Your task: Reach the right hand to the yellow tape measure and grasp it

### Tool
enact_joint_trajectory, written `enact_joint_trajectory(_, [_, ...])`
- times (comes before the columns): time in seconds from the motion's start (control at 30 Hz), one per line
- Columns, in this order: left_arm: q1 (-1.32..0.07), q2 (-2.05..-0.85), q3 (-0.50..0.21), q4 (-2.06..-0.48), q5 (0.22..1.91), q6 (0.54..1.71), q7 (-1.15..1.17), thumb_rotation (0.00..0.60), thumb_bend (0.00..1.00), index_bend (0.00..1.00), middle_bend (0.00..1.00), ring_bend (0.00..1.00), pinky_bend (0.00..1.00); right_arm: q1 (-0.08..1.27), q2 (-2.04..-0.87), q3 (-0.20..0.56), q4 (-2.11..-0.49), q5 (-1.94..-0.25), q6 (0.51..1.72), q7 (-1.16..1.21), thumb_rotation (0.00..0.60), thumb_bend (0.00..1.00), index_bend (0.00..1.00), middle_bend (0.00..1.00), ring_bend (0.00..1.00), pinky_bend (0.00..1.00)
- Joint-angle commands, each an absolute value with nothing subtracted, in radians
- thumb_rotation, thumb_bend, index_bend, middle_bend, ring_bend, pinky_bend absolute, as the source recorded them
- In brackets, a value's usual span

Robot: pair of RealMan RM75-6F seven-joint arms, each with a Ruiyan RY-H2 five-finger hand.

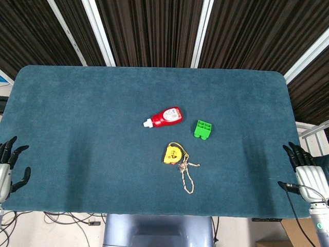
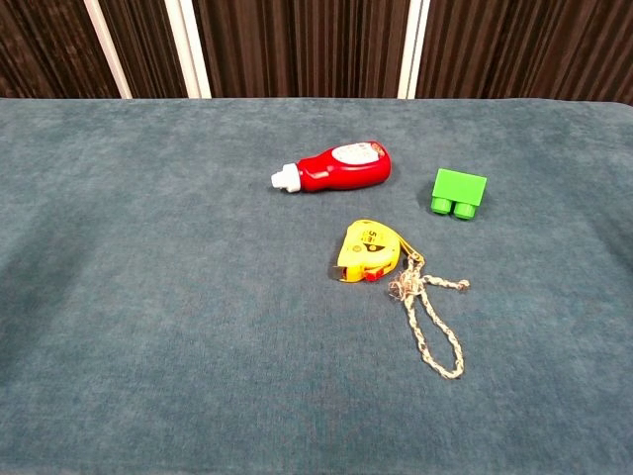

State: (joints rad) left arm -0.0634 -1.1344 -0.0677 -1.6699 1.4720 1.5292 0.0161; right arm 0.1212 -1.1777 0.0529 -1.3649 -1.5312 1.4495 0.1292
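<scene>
The yellow tape measure (image 1: 173, 154) (image 2: 367, 251) lies flat near the middle of the blue-green table, with a looped twine cord (image 1: 187, 174) (image 2: 430, 319) trailing from it toward the front. My right hand (image 1: 306, 173) sits at the table's front right corner, far to the right of the tape measure, its fingers spread and holding nothing. At the front left edge my left hand (image 1: 7, 167) is partly out of frame, fingers apart and empty. Neither hand shows in the chest view.
A red bottle (image 1: 164, 117) (image 2: 334, 166) with a white cap lies on its side behind the tape measure. A green toy brick (image 1: 203, 129) (image 2: 458, 191) sits to the right of the bottle. Cables hang below the table's front edge (image 1: 154, 212).
</scene>
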Motion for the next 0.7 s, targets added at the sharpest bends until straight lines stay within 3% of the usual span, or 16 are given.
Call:
enact_joint_trajectory(0.03, [-0.064, -1.134, -0.067, -1.67, 1.472, 1.528, 0.016, 0.6, 0.44, 0.19, 0.0, 0.0, 0.0, 0.119, -1.179, 0.054, -1.364, -1.535, 1.458, 0.131, 0.6, 0.15, 0.01, 0.04, 0.07, 0.15])
enact_joint_trajectory(0.37, [-0.062, -1.133, -0.066, -1.677, 1.471, 1.528, 0.017, 0.6, 0.44, 0.19, 0.0, 0.0, 0.0, 0.151, -1.175, 0.025, -1.393, -1.599, 1.425, 0.249, 0.6, 0.15, 0.01, 0.04, 0.07, 0.15])
enact_joint_trajectory(0.5, [-0.062, -1.131, -0.065, -1.679, 1.472, 1.525, 0.013, 0.6, 0.44, 0.19, 0.0, 0.0, 0.0, 0.256, -1.173, 0.021, -1.401, -1.65, 1.298, 0.304, 0.6, 0.14, 0.01, 0.04, 0.07, 0.15])
enact_joint_trajectory(0.7, [-0.063, -1.127, -0.067, -1.683, 1.467, 1.522, 0.005, 0.6, 0.44, 0.19, 0.0, 0.0, 0.0, 0.432, -1.202, 0.092, -1.439, -1.634, 1.116, 0.265, 0.6, 0.13, 0.01, 0.04, 0.07, 0.15])
